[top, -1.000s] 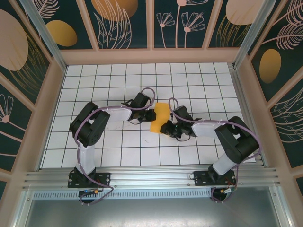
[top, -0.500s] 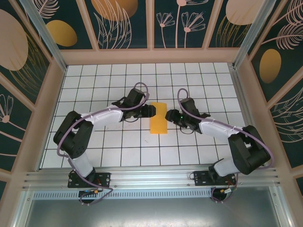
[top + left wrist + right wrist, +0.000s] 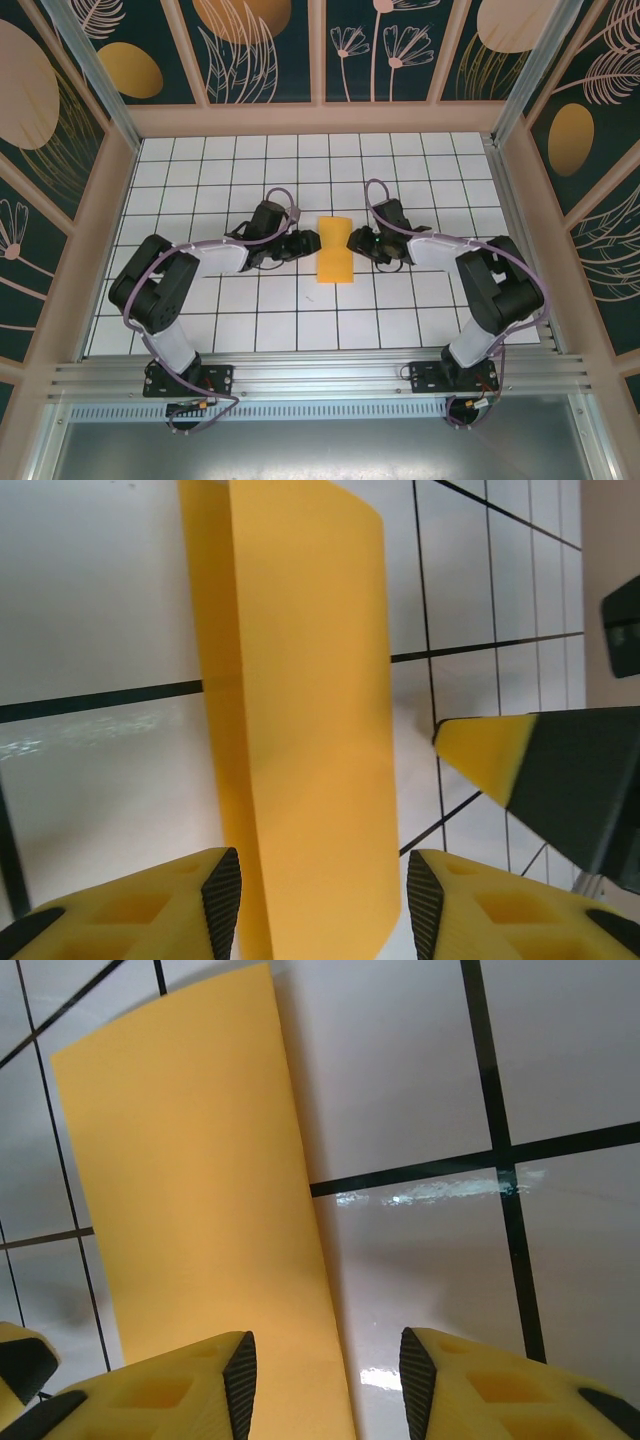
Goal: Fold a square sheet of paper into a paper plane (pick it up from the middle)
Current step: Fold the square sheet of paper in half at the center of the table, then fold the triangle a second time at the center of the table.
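The square sheet of paper (image 3: 335, 248) lies flat on the tiled table as a folded orange-yellow strip, about one tile wide and two long. My left gripper (image 3: 306, 243) is at its left edge and my right gripper (image 3: 361, 242) at its right edge, facing each other across its middle. In the left wrist view the left gripper (image 3: 325, 900) stands open, with the strip (image 3: 300, 720) running between its fingers (image 3: 140, 910). The right gripper (image 3: 325, 1375) is also open, and the strip's (image 3: 190, 1200) long edge lies between its jaws. Neither grips the paper.
The white tiled table (image 3: 300, 170) is boxed in by a wooden frame and patterned walls (image 3: 260, 50). An aluminium rail (image 3: 320, 375) with the arm bases runs along the near edge. The right gripper's fingertip (image 3: 490, 755) pokes into the left wrist view.
Both grippers have opened. They are still on opposite sides of the strip. The paper has turned from slanted to straight.
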`<state>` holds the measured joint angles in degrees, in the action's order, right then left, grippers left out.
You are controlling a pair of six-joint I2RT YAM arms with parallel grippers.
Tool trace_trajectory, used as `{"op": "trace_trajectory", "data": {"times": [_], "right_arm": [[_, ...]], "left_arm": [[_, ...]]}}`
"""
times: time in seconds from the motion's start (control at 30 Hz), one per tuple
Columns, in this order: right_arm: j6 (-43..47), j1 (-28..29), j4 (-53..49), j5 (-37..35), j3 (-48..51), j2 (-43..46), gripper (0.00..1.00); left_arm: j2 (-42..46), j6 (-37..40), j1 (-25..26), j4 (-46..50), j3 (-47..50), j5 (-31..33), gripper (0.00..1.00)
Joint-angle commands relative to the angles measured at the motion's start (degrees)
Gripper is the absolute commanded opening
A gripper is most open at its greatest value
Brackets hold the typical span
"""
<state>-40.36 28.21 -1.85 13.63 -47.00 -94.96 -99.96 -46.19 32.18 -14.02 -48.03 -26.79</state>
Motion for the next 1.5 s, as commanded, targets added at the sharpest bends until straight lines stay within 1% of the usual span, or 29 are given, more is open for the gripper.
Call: {"op": "trace_trajectory", "data": {"times": [0.0,0.1,0.3,0.43,0.8,1.0,1.13,1.37,1.47], "right_arm": [[1.19,0.10,1.55,1.99,-1.89,-1.15,0.45],[1.12,0.10,2.55,2.83,-1.94,-1.87,0.44],[1.33,0.10,3.30,3.31,-2.29,-3.10,0.42],[1.52,0.10,3.36,3.58,-2.73,-3.90,0.40],[1.77,0.26,4.11,4.39,-3.21,-5.34,0.39],[2.04,0.36,4.41,5.00,-3.33,-5.85,0.39],[2.15,0.37,4.90,5.59,-3.33,-6.49,0.39],[2.48,0.54,5.18,6.31,-3.52,-7.02,0.38],[2.73,0.62,5.27,6.85,-3.62,-7.05,0.38]], "left_arm": [[-1.50,-1.68,-0.19,-3.02,0.41,-2.48,0.49],[-2.76,-1.02,-0.19,-0.82,-0.60,-2.14,0.50],[-4.13,-0.58,-0.19,0.55,-1.48,-2.39,0.50],[-4.75,-0.75,-0.16,0.03,-2.09,-3.59,0.46],[-6.61,-0.76,-0.16,0.06,-3.39,-5.09,0.45],[-7.25,-1.15,-0.13,-0.79,-3.73,-6.73,0.40],[-8.21,-1.93,-0.14,-1.99,-4.39,-8.31,0.39],[-9.24,-3.18,-0.10,-3.57,-4.76,-9.03,0.36],[-9.46,-3.78,-0.16,-4.28,-4.52,-8.82,0.31]]}}
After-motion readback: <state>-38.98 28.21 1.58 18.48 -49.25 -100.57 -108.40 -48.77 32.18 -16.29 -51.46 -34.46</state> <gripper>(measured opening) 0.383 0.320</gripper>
